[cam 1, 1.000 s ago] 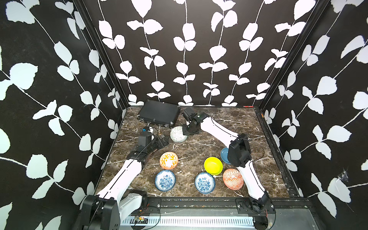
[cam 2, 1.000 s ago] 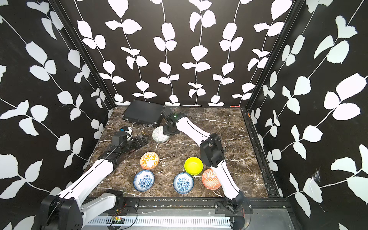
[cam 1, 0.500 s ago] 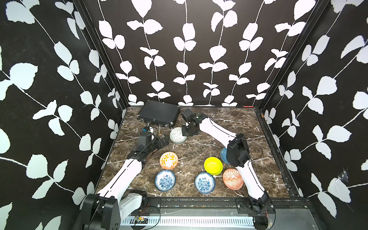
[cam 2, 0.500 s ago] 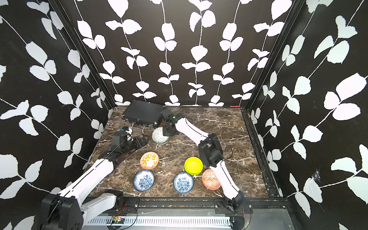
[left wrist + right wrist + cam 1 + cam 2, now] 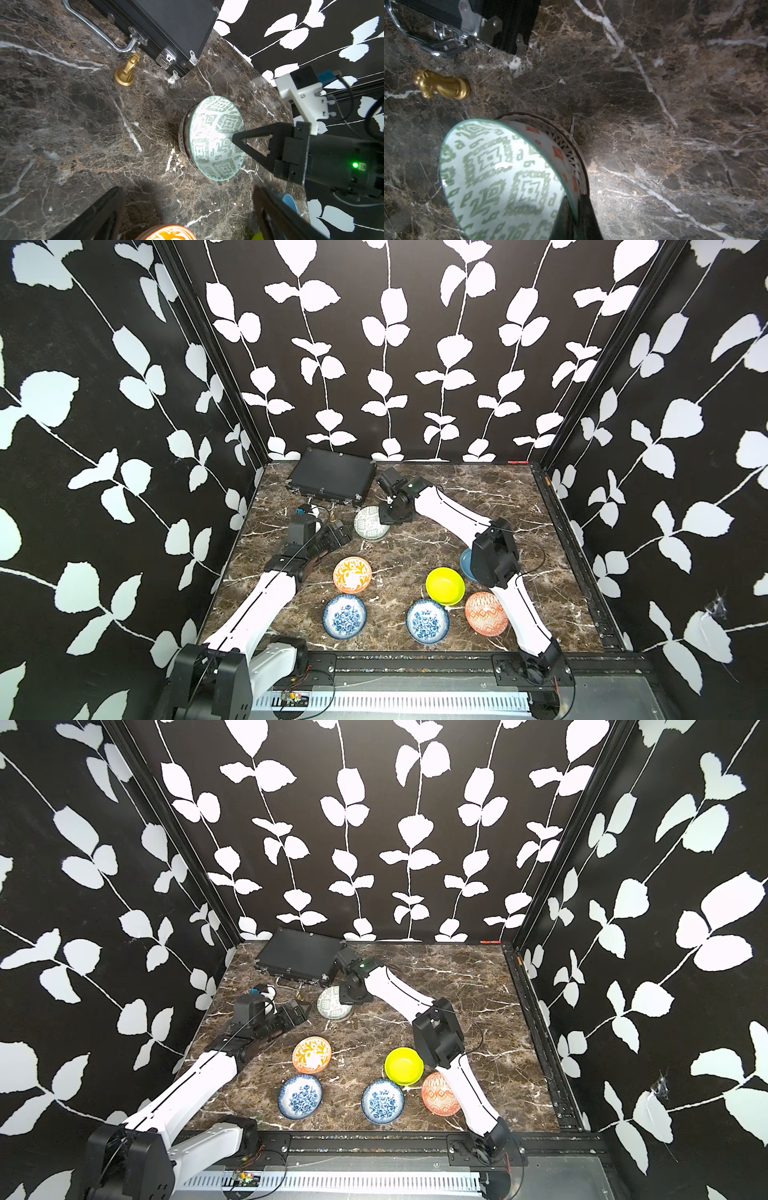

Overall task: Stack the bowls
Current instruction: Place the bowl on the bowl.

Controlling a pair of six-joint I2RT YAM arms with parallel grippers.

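Currently right end effector (image 5: 238, 138) pinches green-patterned bowl (image 5: 212, 133) rim, black case (image 5: 332, 477) near; left end effector (image 5: 187, 193) spread.

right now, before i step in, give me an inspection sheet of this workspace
surface: dark marble tabletop, no spills seen
job's things: green-patterned bowl tilted inside a second patterned bowl; orange bowl, yellow bowl, orange-red bowl, blue-floral bowl and another blue-floral bowl lie single; blue bowl partly hidden behind the right arm
clutter: black case at the back; gold chess knight near it
grippers: left gripper jaws open, empty; right gripper shut on the green-patterned bowl's rim
cables: black cable off the right arm's wrist; thin cable loop at its elbow
surroundings: black leaf-print walls; nothing else seen
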